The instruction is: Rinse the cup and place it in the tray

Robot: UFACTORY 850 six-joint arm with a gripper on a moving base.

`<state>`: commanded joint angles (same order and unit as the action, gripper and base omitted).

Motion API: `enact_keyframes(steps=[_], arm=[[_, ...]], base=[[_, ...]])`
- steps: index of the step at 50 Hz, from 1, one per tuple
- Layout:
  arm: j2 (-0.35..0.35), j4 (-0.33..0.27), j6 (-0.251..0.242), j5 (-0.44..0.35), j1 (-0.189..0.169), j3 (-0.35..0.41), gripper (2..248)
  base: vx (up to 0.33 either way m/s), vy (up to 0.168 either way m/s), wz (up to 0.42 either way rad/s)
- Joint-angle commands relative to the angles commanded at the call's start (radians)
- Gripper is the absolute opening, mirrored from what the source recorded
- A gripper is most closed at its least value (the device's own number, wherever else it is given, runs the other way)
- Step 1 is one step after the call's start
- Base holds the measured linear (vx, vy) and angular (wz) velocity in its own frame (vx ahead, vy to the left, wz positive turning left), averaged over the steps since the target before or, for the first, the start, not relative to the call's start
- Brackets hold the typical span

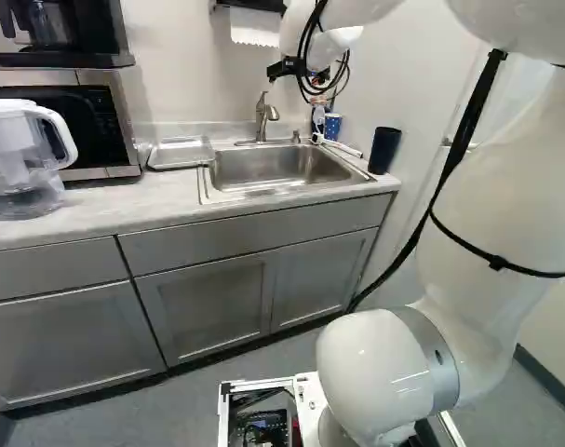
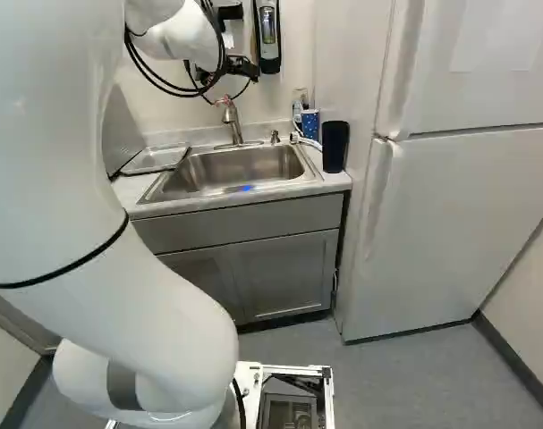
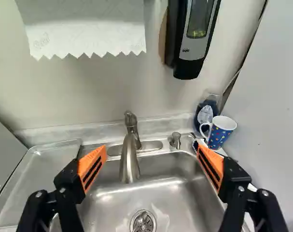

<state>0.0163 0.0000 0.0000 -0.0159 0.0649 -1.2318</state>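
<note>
High over the sink, my gripper (image 2: 241,68) shows only in part in the right base view. In the wrist view the gripper (image 3: 151,159) stands open, its orange pads wide apart with nothing gripped. Beyond one finger, in the counter's back corner, the blue patterned cup (image 3: 220,132) stands upright, its handle toward the faucet. The same cup (image 1: 332,126) is small in the left base view. On the other side of the sink lies the shallow metal tray (image 3: 45,169), with nothing seen on it; the left base view shows this tray (image 1: 181,153) too.
The faucet (image 3: 130,154) rises behind the sink (image 1: 273,168), ahead of the gripper. A soap dispenser (image 3: 192,43) and paper towel (image 3: 88,29) hang above. A clear bottle (image 3: 206,108) is behind the cup. A tall black tumbler (image 2: 335,146) stands near the fridge (image 2: 441,223). A pitcher (image 1: 21,158) is far left.
</note>
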Motion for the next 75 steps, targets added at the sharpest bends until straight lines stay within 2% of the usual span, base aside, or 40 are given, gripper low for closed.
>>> enact_keyframes(steps=[24, 75], arm=[[0.083, 0.0, 0.0, 0.056, 0.007, -0.085, 247], [0.31, 0.0, 0.0, 0.16, 0.004, -0.337, 247]], base=[[0.0, 0.0, 0.0], [0.0, 0.0, 0.0]])
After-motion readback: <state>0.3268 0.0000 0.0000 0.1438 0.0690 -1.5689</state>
